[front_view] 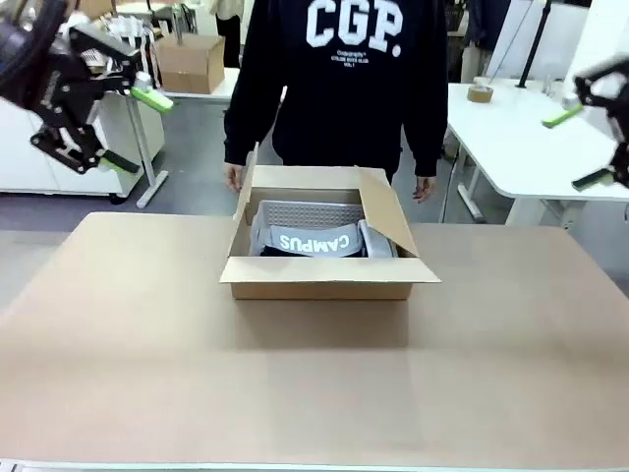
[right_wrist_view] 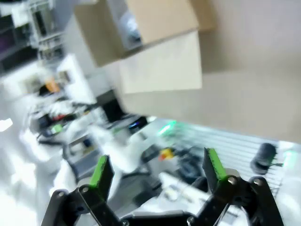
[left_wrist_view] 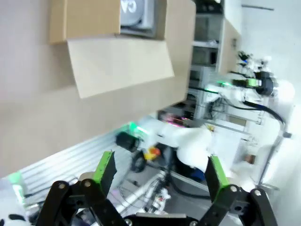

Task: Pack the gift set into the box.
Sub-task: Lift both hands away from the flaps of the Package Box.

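- The gift set lies inside the box [front_view: 314, 278], which stands in the middle of the worktop [front_view: 314, 393] with its flaps [front_view: 386, 209] open; a person [front_view: 344, 88] stands just behind it
- The dark fabric bundle [front_view: 313, 242], lettered "CAMPUS", lies toward the near wall, and the pale ribbed tray [front_view: 310, 213] is behind it against the far wall
- Our left pincer [front_view: 138, 131] hangs high on the left and our right pincer [front_view: 580, 147] high on the right, both spread wide, holding nothing, well apart from the box
- We judge the bundle soft and light; it would sag and bunch, so a thick fold near its middle is the place to pinch
- The tray looks thin and light, perhaps springy; we would take it by a rim
- The box looks light and may slide on the smooth worktop; its thin flaps would buckle, so we would push close to the crease
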### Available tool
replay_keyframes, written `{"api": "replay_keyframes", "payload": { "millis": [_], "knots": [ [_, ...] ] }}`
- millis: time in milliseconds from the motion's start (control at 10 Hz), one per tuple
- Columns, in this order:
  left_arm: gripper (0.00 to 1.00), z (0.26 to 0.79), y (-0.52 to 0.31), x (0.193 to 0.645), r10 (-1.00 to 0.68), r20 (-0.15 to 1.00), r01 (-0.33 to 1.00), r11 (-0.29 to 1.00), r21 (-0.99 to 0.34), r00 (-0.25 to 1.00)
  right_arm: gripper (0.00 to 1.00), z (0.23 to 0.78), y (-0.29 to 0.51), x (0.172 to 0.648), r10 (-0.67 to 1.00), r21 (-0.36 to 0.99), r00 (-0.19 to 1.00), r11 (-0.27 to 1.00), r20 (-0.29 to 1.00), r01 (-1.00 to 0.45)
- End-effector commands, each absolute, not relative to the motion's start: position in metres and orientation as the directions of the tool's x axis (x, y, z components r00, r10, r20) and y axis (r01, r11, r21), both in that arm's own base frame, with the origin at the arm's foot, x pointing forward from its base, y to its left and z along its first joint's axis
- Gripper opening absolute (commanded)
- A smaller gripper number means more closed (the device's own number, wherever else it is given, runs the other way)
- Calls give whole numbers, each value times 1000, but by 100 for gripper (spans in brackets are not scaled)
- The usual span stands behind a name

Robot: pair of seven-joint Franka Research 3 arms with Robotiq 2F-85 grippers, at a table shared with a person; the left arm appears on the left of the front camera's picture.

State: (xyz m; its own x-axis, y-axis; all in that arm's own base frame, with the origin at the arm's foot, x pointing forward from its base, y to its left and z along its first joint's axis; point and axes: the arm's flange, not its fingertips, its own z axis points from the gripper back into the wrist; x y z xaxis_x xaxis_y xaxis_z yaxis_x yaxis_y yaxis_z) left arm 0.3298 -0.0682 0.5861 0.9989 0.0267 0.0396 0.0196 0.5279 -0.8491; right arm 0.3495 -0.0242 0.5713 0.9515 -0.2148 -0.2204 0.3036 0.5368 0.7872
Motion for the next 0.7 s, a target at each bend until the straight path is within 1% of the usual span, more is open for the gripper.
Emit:
{"api": "replay_keyframes", "payload": {
  "millis": [0,100,200,300,600],
  "knots": [
    [100,553,-19,347,100,-32,-65,346,-936,995,100,522,-39,352,-215,900,944,309,-249,308],
    [100,535,-1,351,145,-52,-87,243,-966,988,100,500,-42,356,-246,914,931,238,-271,329],
    [100,515,10,364,226,-34,-98,279,-955,974,100,480,-35,371,-415,874,871,278,-264,398],
    [100,553,-3,338,113,-44,-80,339,-937,993,100,516,-52,349,-240,883,927,308,-288,354],
    [100,553,-3,338,113,-44,-80,339,-937,993,100,516,-52,349,-240,883,927,308,-288,354]
  ]
}}
